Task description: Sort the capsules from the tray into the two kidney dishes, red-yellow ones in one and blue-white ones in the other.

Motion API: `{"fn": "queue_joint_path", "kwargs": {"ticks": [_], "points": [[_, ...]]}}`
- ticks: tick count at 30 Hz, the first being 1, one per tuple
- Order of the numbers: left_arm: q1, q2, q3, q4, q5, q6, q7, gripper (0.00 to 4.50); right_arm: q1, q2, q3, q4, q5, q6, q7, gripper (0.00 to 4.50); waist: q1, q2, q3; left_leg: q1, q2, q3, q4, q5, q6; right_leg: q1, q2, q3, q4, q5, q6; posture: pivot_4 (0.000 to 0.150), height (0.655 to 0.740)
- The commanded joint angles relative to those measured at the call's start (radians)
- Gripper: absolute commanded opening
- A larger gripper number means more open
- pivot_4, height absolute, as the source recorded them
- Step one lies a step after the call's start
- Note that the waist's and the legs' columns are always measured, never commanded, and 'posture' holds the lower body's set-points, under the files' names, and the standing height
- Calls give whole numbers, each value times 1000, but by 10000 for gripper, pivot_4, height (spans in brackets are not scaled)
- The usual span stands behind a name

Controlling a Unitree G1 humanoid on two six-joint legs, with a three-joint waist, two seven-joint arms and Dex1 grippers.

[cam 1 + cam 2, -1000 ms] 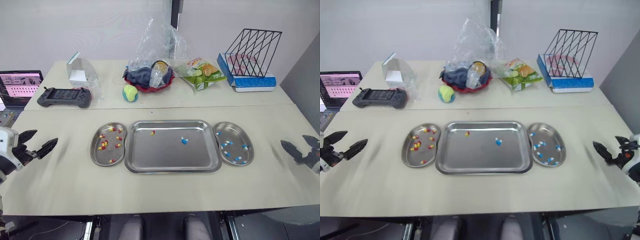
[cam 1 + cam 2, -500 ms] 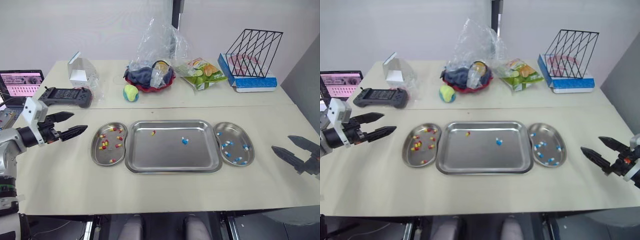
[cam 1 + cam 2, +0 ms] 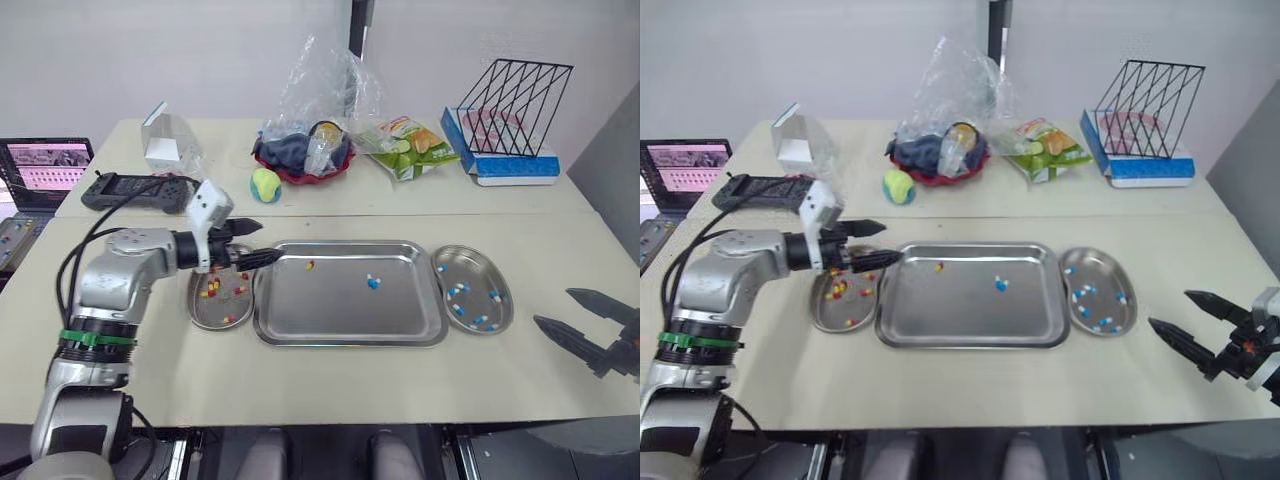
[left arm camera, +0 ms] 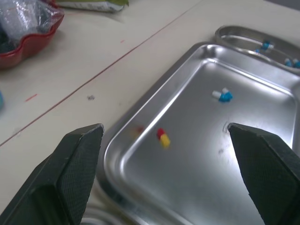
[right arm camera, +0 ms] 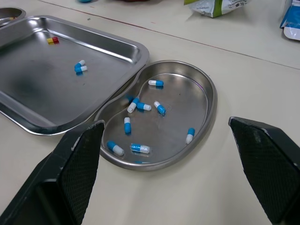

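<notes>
A steel tray [image 3: 340,318] lies mid-table with one red-yellow capsule [image 3: 310,265] and two blue-white capsules [image 3: 372,283] in it. The left kidney dish [image 3: 197,308] holds several red-yellow capsules. The right kidney dish [image 3: 468,266] holds several blue-white ones. My left gripper [image 3: 267,242] hovers open and empty over the tray's left rim, above the left dish, pointing toward the red-yellow capsule [image 4: 162,138]. My right gripper [image 3: 557,308] is open and empty near the table's right edge, facing the right dish [image 5: 204,86] from a distance.
Along the back of the table stand a game controller [image 3: 135,190], a laptop [image 3: 45,170], a clear box [image 3: 168,140], a tennis ball [image 3: 264,185], a red bowl under a plastic bag [image 3: 302,155], a snack bag [image 3: 410,135] and a wire rack [image 3: 515,95].
My left arm has swung in from the table's left edge to the tray's left rim. The right gripper has edged inward a little, staying open.
</notes>
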Motion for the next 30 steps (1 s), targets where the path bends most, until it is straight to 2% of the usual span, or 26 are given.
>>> {"fn": "queue_joint_path", "kwargs": {"ticks": [1,13,20,25,30], "points": [[9,-18,-31,-54,32,-12,41,45000,6,-1,-40,-59,27,0,1,44542,1,0,0,0,0,0,0,0,0,0,0,0,0,0,0,1500,7346],[4,-142,-166,-46,132,26,155,45000,-8,-7,-4,-142,44,35,1,44542,8,0,0,-1,-1,0,1,0,0,0,0,0,-1,0,0,1500,7346],[6,-167,-211,-26,202,65,226,23010,-28,-8,7,-175,48,63,-6,45000,9,0,0,-1,-1,-1,1,0,0,0,0,0,-1,0,0,1500,7346],[-27,-231,-177,4,210,100,306,23010,-26,-9,13,-169,42,67,-2,45000,18,0,0,-2,-2,-1,1,0,-1,1,-1,0,-1,0,0,1500,7346],[-19,-246,-194,6,215,107,314,23010,-24,-7,25,-174,41,71,1,45000,12,0,0,-1,-2,-1,1,0,0,0,-1,0,0,0,0,1500,7346]]}}
